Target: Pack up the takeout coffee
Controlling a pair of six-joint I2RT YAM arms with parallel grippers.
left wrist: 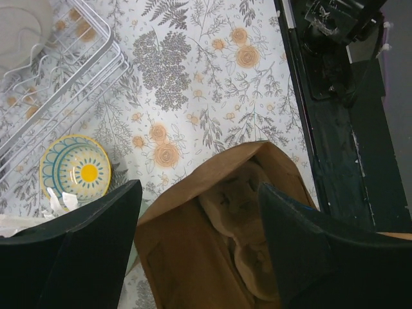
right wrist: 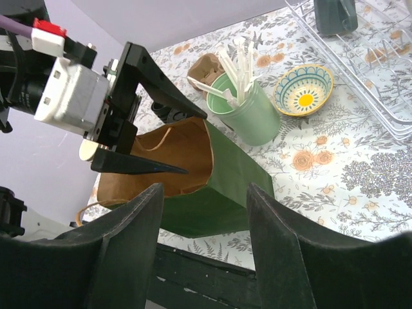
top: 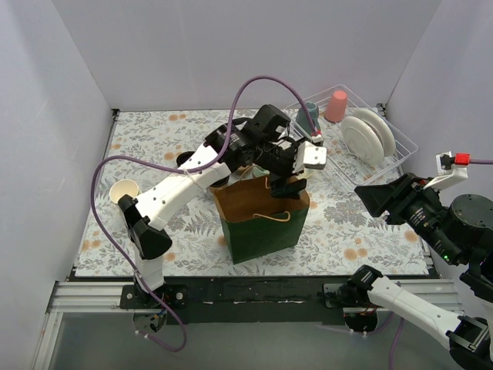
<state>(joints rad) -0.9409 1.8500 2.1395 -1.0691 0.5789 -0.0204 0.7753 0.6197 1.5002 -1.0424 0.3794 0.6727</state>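
Bag (left wrist: 174, 257) beneath left end effector (left wrist: 199, 187)

I am seeing the takeout coffee (top: 186, 159) only as a round black lid, standing upright on the table left of the bag and partly hidden by my left arm.

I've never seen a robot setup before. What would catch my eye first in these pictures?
A green paper bag stands open mid-table on a flowered cloth, and the left gripper hangs over its mouth, spread wide and empty. At the far right, a wire dish rack holds white plates and a pink cup. The right gripper sits open to the right of the bag.
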